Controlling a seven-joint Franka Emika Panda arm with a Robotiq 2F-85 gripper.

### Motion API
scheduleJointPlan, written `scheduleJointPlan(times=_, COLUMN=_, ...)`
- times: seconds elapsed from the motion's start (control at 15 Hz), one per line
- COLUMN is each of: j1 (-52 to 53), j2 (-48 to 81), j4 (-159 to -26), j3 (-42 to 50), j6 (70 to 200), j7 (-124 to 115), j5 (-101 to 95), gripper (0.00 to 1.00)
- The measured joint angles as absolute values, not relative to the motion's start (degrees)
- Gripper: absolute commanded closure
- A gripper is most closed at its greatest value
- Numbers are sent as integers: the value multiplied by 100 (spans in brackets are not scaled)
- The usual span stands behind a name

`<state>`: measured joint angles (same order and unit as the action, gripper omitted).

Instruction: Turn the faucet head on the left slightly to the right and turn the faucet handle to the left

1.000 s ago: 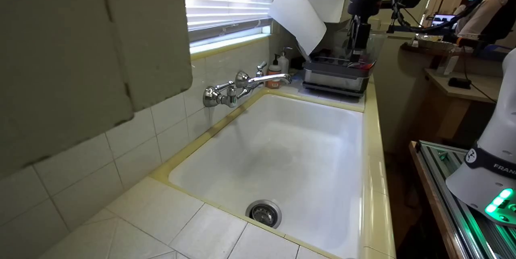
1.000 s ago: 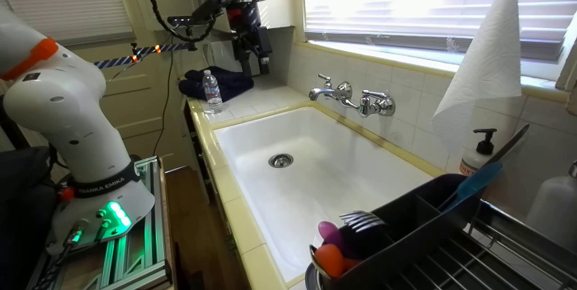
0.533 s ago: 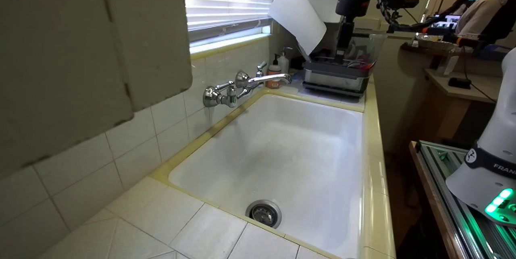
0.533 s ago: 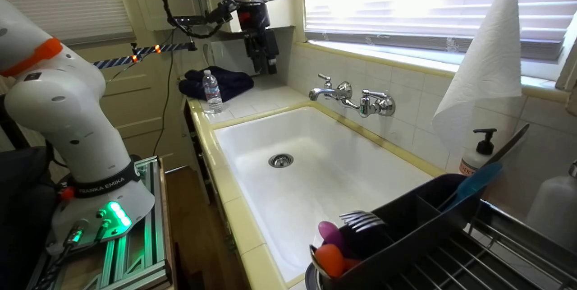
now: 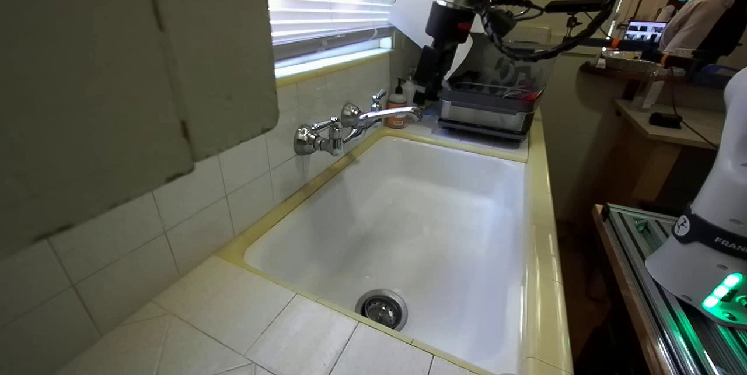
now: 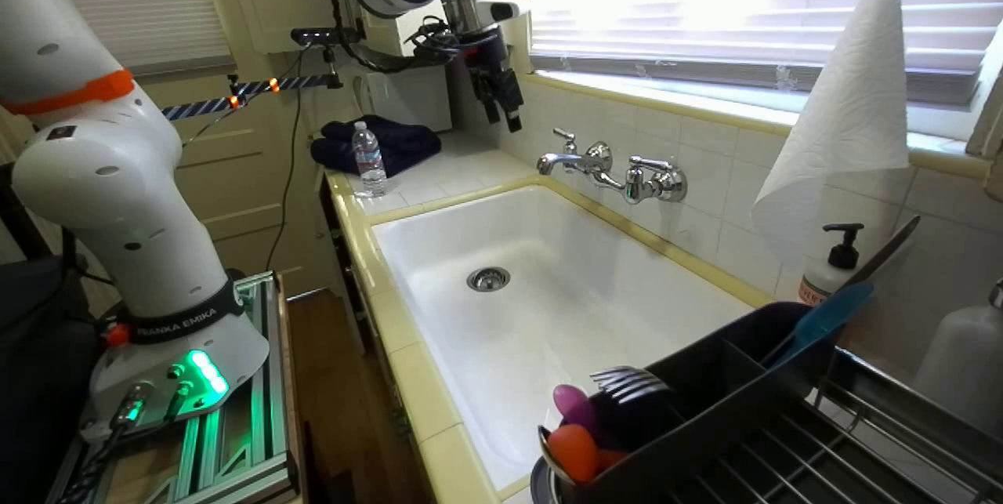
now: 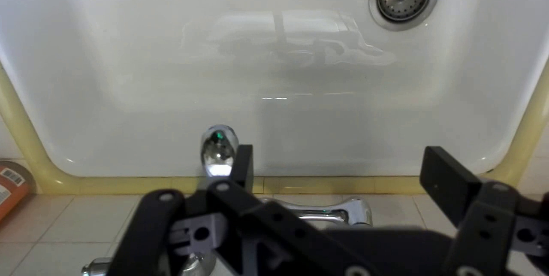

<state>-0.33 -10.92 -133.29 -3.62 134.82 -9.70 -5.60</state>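
The faucet head, a chrome spout (image 5: 394,114) (image 6: 560,161), juts from the tiled wall over the sink; its rounded tip (image 7: 218,149) shows in the wrist view. Slim chrome lever handles flank it: one (image 5: 325,125) (image 6: 563,134) toward the drain side, the other (image 6: 650,164) toward the dish rack. My gripper (image 5: 428,98) (image 6: 504,124) (image 7: 336,166) is open and empty, tilted, above the faucet. In the wrist view its left finger overlaps the spout; contact cannot be told. A slim chrome faucet part (image 7: 321,210) shows between the fingers, partly hidden by the gripper.
The white sink (image 5: 467,235) has a yellow tiled rim (image 6: 439,410) and a drain (image 6: 489,279). A dish rack (image 5: 484,112), soap bottle (image 6: 823,273) and hanging paper towel (image 6: 842,112) stand at one end. A water bottle (image 6: 368,159) and dark cloth (image 6: 407,143) are at the other.
My gripper has moved toward the wall and faucet, leftward in an exterior view, and has tilted. The faucet spout and levers have not visibly moved.
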Motion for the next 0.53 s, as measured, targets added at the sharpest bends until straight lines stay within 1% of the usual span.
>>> scheduleJointPlan(times=0.2, j1=-5, j2=-724, j4=-13084, j3=-442, j6=13567, j7=-1156, j5=-560, gripper=0)
scheduleJointPlan(times=0.53, j1=-5, j2=-686, j4=-13034, j3=-436, j6=13567, j7=-1212, j5=-562, gripper=0)
